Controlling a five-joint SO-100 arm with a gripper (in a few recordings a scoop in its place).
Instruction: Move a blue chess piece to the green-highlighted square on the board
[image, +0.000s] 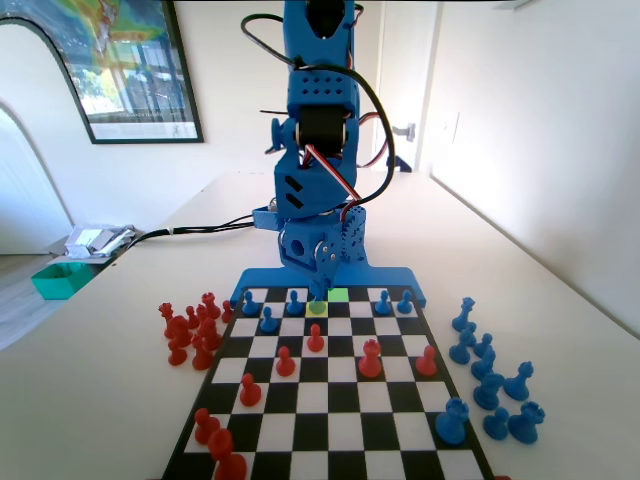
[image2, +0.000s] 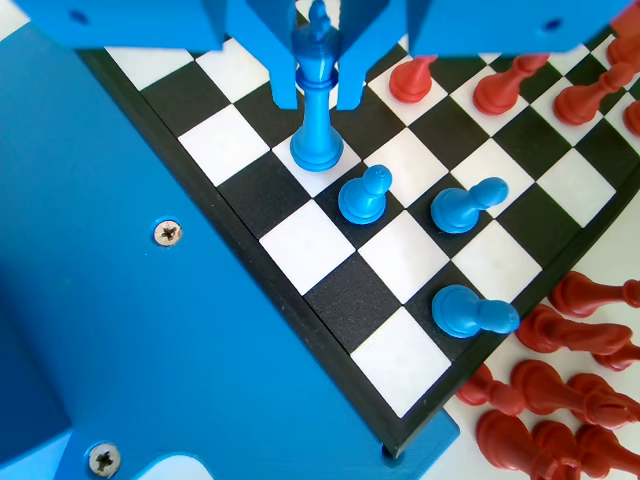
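Fingers (image2: 318, 75) straddling blue chess piece (image2: 317, 110), upright on yellow-tinted square (image: 317, 308) beside green-highlighted square (image: 338, 295); firm grip unclear. Risk: loose pinch tilts piece, toppling near pawn (image2: 364, 196).

Hand (image2: 317, 85) jaws flank tall blue chess piece (image2: 317, 120), upright on board (image2: 320, 295)
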